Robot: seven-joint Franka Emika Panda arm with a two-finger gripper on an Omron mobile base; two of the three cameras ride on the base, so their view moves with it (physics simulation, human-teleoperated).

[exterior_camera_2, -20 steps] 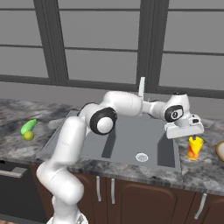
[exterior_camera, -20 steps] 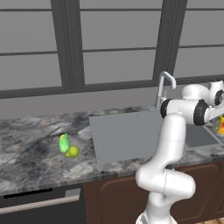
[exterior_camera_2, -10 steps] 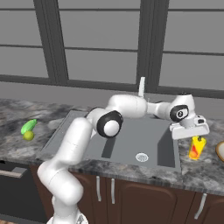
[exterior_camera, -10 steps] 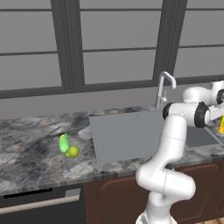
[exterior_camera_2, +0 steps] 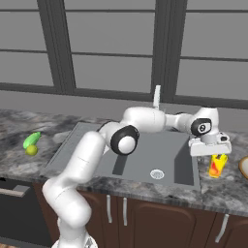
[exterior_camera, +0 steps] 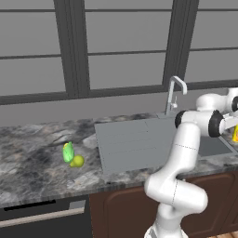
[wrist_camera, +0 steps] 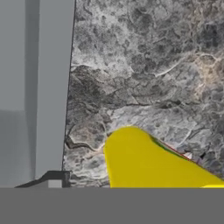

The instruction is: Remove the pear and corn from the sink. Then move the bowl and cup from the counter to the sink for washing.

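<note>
Marble counter [exterior_camera_2: 232,191] surrounds the grey sink [exterior_camera_2: 140,167]. Pear [exterior_camera_2: 32,150] and corn [exterior_camera_2: 32,139] lie out at nine o'clock. At three o'clock the gripper [exterior_camera_2: 216,157] straddles the yellow cup [exterior_camera_2: 216,165], seemingly to lift it; whether its jaws are gripping, I cannot tell.

Left base view: stands behind the arm on its left, looks forward and down across the marble counter [exterior_camera: 32,160] to the sink [exterior_camera: 135,142], with the windows beyond.
Right base view: stands behind the arm on its right, looks forward and down at the sink [exterior_camera_2: 145,162] head-on.
Shared ground: both take in the sink, the faucet [exterior_camera: 174,90], the corn [exterior_camera: 68,151] and the pear [exterior_camera: 77,161] on the left counter.
Hand view: very near, aimed steeply down at the counter beside the sink edge [wrist_camera: 52,100]; the yellow shape at the bottom is probably the cup [wrist_camera: 148,162].
</note>
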